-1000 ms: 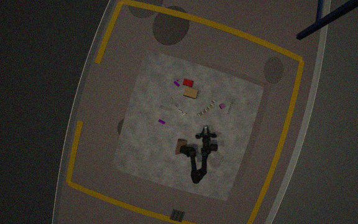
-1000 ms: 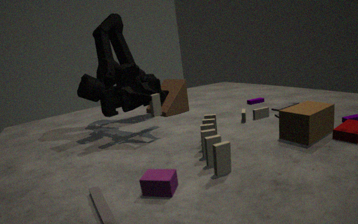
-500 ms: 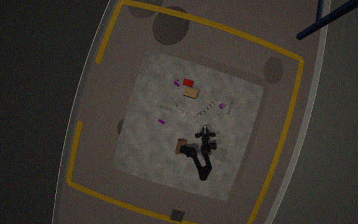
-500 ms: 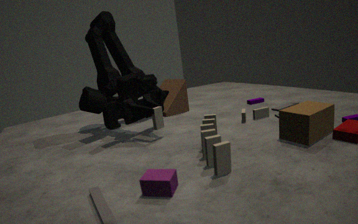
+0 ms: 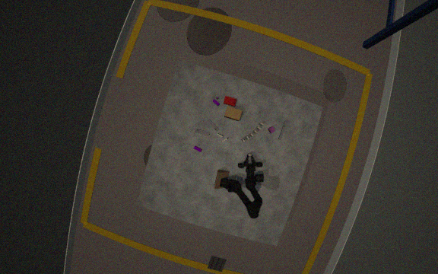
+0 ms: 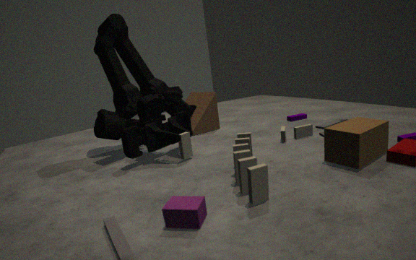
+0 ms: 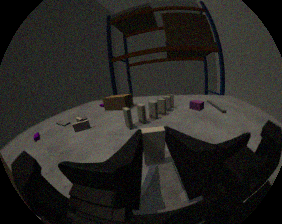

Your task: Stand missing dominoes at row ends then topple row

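My gripper (image 5: 249, 156) (image 7: 152, 131) is shut on a pale domino (image 6: 185, 146) (image 7: 154, 150). The domino is upright and low over the floor; whether it touches is unclear. A curved row of several standing dominoes (image 5: 253, 132) (image 6: 258, 185) (image 7: 153, 110) lies beyond my gripper, apart from the held domino by more than the row's own spacing. In the exterior view the fingers are partly hidden by the dark arm. Two loose pale dominoes lie left of the row: one domino (image 5: 220, 135) (image 6: 303, 131) (image 7: 81, 126) and another domino (image 5: 225, 139) (image 6: 283, 134).
A magenta block (image 5: 271, 129) (image 6: 184, 212) (image 7: 196, 105) and a grey bar (image 5: 281, 130) (image 6: 117, 238) (image 7: 216, 106) lie beyond the row's far end. A tan box (image 5: 233, 113) (image 6: 356, 142) (image 7: 118, 102), a red block (image 5: 230, 101) (image 6: 409, 152) and a brown wedge (image 5: 222, 174) (image 6: 205, 113) also stand here.
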Motion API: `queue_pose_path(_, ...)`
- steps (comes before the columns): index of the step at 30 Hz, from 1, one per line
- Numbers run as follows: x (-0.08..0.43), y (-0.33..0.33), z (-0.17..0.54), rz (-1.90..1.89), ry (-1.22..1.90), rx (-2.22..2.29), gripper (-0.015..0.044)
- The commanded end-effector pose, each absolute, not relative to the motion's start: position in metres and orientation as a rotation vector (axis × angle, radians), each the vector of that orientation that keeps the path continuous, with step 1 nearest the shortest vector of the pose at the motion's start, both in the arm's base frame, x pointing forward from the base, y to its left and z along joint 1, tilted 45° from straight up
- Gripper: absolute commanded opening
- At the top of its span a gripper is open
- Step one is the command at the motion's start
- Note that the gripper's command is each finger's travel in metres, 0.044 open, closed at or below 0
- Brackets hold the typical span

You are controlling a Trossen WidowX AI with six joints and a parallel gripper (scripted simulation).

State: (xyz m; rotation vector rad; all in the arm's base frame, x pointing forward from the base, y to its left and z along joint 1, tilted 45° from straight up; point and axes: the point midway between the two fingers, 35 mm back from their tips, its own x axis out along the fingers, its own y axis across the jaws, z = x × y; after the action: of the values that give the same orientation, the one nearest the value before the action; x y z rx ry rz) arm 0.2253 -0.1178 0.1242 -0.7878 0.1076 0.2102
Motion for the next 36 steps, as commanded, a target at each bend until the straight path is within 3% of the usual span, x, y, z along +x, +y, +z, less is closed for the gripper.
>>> queue_pose_path(1,0.225,-0.118,0.124,0.213,0.103,-0.793,0.0107)
queue_pose_path(3,0.225,-0.118,0.124,0.213,0.103,-0.793,0.0107)
queue_pose_path(16,0.225,-0.118,0.124,0.213,0.103,-0.793,0.044)
queue_pose_path(31,0.226,-0.082,0.16,0.21,0.109,-0.782,0.044)
queue_pose_path(36,0.247,-0.084,0.16,0.217,0.255,-0.601,0.044)
